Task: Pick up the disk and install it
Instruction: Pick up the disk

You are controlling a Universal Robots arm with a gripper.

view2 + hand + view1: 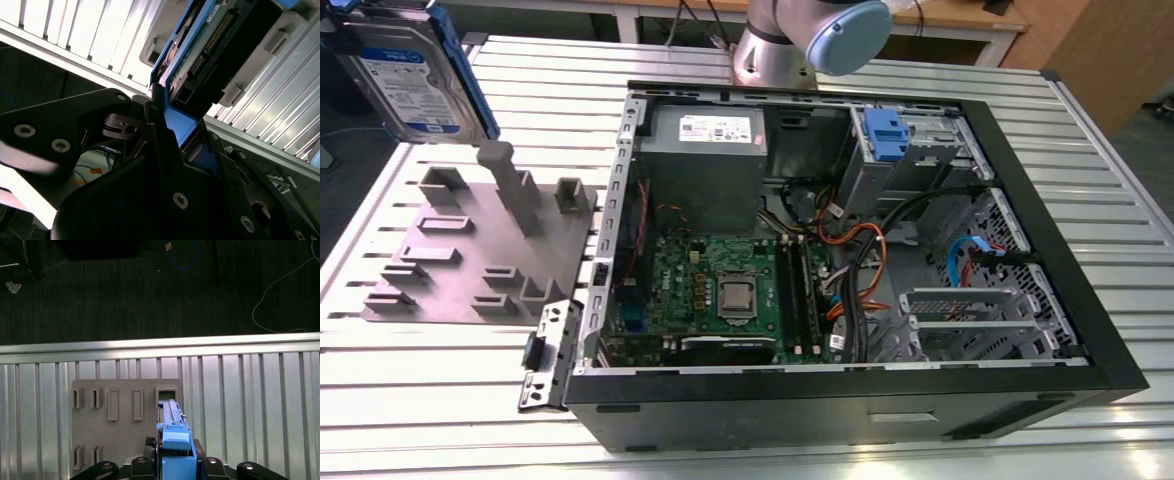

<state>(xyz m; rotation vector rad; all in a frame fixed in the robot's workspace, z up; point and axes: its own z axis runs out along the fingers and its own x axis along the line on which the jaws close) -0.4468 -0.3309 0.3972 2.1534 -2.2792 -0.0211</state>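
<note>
Gripper (177, 125) pointing down, clamped on blue bracket of disk (411, 75); disk upright, above grey fixture plate (460, 250). Open computer case (854, 250) beside plate on slatted metal table (1121, 200); dark carpet (150, 290) beyond.

One disk (414, 90), one open computer case (827, 412), one grey fixture plate (447, 265)

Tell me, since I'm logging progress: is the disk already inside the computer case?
No, the disk hangs above the grey fixture plate, outside the computer case.
</note>
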